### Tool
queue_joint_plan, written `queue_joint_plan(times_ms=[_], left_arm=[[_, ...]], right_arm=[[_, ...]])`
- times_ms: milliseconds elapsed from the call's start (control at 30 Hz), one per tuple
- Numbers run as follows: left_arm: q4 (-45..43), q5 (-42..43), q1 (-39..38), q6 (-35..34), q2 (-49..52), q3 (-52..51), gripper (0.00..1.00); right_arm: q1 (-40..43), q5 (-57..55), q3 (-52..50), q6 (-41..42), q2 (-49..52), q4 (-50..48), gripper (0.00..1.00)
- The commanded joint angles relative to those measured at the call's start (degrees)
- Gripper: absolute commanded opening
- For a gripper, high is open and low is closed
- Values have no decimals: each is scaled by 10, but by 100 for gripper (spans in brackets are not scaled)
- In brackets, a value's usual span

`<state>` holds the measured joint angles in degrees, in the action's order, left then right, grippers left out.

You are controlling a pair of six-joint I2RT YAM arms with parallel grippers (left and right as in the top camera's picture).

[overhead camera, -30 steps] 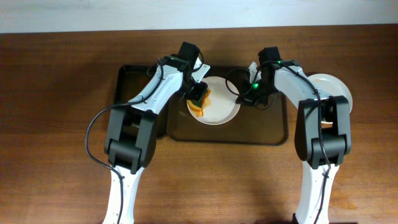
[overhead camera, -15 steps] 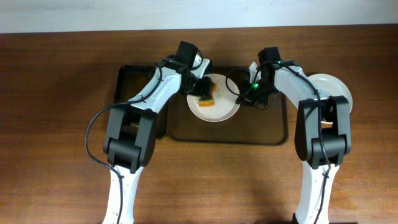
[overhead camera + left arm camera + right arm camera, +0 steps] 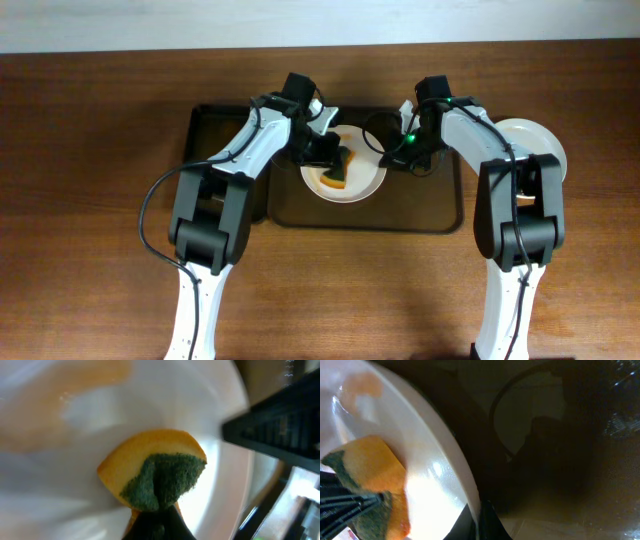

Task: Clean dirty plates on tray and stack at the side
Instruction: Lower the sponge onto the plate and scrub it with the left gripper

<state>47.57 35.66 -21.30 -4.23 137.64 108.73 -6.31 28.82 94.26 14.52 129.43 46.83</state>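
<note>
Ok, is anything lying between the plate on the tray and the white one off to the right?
Nothing loose shows. Between the plate and the side plate there is only bare tray, its low rim and tabletop. The right end effector holds the plate's edge, its arm crossing above that stretch.

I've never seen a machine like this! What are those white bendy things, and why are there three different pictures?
Those are a robot's two arms at a wooden table. One picture looks down from above. The other two come from little cameras on each wrist. The left gripper holds a yellow-and-green sponge against a white plate with orange smears. The right gripper seems to pinch that plate's rim. The plate sits on a dark tray. A second plate, plain white, lies on the table beside the tray.
</note>
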Motion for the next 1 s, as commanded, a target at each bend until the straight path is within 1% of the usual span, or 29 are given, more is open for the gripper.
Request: queue_joint_plan(times_ms=[0, 67, 100, 167, 200, 233, 267, 333, 367, 400, 467, 533, 600, 667, 700, 767, 833, 867, 900, 967], left_arm=[[-41, 90, 3, 23, 15, -9, 0], [-72, 14, 6, 18, 16, -9, 0], [-85, -104, 6, -9, 15, -9, 0], [-95, -261, 5, -28, 15, -9, 0], [-101, -312, 3, -29, 15, -8, 0], [-102, -335, 0, -34, 15, -4, 0], [-94, -361, -5, -42, 15, 2, 0], [-40, -461, -24, -75, 15, 23, 0], [2, -510, -40, -84, 15, 33, 0], [32, -523, -52, -83, 15, 38, 0], [71, -518, -71, -83, 15, 39, 0], [137, -461, -92, -74, 15, 49, 0], [177, -341, -98, -42, 15, 54, 0], [198, -164, -89, 14, 15, 54, 0], [201, -107, -85, 43, 15, 54, 0], [201, -45, -76, 86, 15, 54, 0], [168, -42, -64, 95, 15, 54, 0], [137, -76, -55, 65, 16, 54, 0], [112, -139, -46, 16, 16, 54, 0], [72, -273, -32, -54, 16, 54, 0]], right_arm=[[-4, -24, -19, 5, 23, 3, 4], [-4, -24, -19, 5, 23, 2, 4], [-4, -24, -19, 5, 23, 3, 4], [-4, -24, -19, 5, 23, 3, 4], [-4, -24, -19, 5, 23, 3, 4], [-4, -24, -19, 5, 23, 3, 4], [-4, -24, -19, 5, 23, 3, 4], [-4, -24, -19, 5, 23, 3, 4], [-4, -25, -19, 5, 23, 3, 4], [-4, -24, -19, 5, 23, 2, 4], [-4, -24, -19, 5, 23, 2, 4], [-4, -24, -19, 5, 23, 3, 4], [-4, -24, -19, 5, 23, 2, 4], [-4, -24, -19, 5, 23, 2, 4], [-4, -24, -19, 5, 23, 2, 4], [-4, -24, -19, 5, 23, 3, 4], [-4, -24, -19, 5, 23, 2, 4], [-4, -24, -19, 5, 23, 3, 4], [-4, -24, -19, 5, 23, 3, 4], [-4, -24, -19, 5, 23, 3, 4]])
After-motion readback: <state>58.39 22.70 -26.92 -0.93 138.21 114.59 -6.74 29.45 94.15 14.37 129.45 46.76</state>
